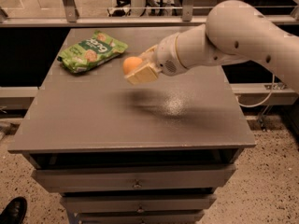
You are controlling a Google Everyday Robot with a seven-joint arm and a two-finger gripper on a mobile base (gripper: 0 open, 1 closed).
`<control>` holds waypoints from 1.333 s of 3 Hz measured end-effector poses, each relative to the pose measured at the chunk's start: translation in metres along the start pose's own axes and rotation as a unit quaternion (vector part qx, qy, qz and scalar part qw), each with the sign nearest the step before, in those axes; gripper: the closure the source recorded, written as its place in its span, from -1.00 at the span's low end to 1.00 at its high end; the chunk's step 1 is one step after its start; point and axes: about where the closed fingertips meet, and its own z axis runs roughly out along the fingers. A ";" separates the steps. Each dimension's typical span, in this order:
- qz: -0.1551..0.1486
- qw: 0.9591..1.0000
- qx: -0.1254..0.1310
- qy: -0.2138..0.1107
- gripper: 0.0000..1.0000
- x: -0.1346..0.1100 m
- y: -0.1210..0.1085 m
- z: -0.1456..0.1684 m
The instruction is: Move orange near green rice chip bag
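Observation:
The orange (131, 64) is round and plain, held between the cream fingers of my gripper (137, 68) above the middle of the grey table (93, 120). The gripper is shut on the orange and hangs clear of the tabletop, casting a shadow below. The green rice chip bag (92, 50) lies flat at the back left of the table, a short way left of the orange. My white arm (219, 38) reaches in from the right.
The table is a grey cabinet with drawers (135, 183) at its front. A metal rail and frame (140, 17) run behind it. A black shoe (13, 211) shows on the floor at the bottom left. The red apple is hidden from view.

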 end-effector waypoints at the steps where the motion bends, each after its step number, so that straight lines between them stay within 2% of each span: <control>1: -0.002 1.000 0.016 -0.023 1.00 -0.020 -0.029 0.030; 2: 0.001 0.999 0.023 -0.036 1.00 -0.031 -0.052 0.057; 4: 0.011 0.998 0.021 -0.057 1.00 -0.036 -0.073 0.101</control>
